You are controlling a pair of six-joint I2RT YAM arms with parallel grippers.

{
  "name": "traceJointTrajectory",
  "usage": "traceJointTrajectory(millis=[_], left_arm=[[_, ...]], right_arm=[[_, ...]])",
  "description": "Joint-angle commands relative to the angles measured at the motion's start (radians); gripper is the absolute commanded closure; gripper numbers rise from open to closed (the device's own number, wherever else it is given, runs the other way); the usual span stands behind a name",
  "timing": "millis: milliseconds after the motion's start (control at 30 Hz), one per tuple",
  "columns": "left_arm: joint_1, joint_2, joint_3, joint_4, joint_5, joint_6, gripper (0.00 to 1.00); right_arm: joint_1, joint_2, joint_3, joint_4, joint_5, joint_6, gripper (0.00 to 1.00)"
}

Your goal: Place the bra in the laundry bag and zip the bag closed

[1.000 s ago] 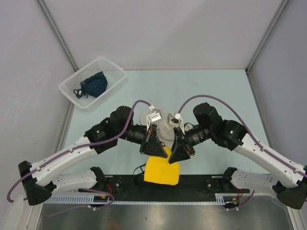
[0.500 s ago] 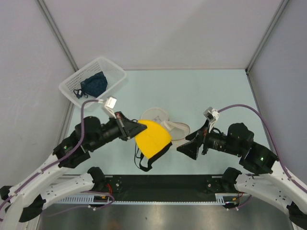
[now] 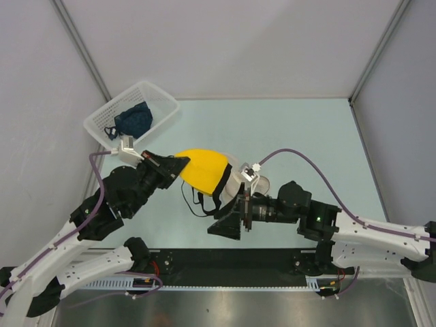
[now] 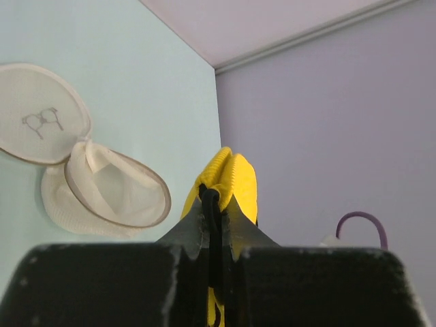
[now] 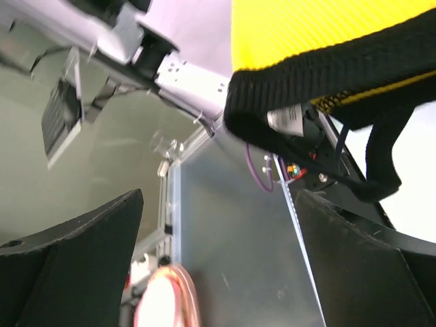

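The yellow bra [image 3: 203, 168] hangs in the air above the table, its black straps [image 3: 202, 198] dangling below. My left gripper [image 3: 178, 167] is shut on its edge; in the left wrist view the fingertips [image 4: 214, 211] pinch a black strap and yellow fabric [image 4: 235, 180]. The laundry bag lies open on the table, its lid [image 4: 41, 112] with the bra drawing flipped back beside the mesh body [image 4: 116, 194]. My right gripper [image 3: 225, 226] is open and empty, low under the bra [image 5: 320, 34]. From above, the bag is mostly hidden by the bra and the right arm.
A white slatted basket [image 3: 159, 103] with a dark blue garment [image 3: 133, 120] stands at the back left. Grey walls close in the table on three sides. A black rail [image 3: 272, 262] runs along the near edge between the arm bases.
The right gripper let go of the bra, opened wide and swung low to the left under it. The left gripper carried the bra up and back toward the bag.
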Motion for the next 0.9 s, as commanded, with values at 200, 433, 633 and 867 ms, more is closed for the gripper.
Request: traceJointTrajectory(millis=[200, 433, 633, 867], left_arm=[[0.004, -0.007, 0.001, 0.105, -0.076, -0.009, 1.0], [0.004, -0.048, -0.058, 0.162, -0.056, -0.008, 1.0], [0.004, -0.064, -0.067, 0.171, -0.051, 0.001, 1.0], [0.004, -0.056, -0.076, 0.197, -0.011, 0.009, 1.0]], right_arm=[[0.087, 0.049, 0.014, 0.153, 0.422, 0.293, 0.0], [0.087, 0.107, 0.009, 0.326, 0.493, 0.372, 0.0], [0.086, 0.134, 0.035, 0.354, 0.473, 0.366, 0.0], [0.075, 0.172, 0.022, 0.417, 0.427, 0.418, 0.0]])
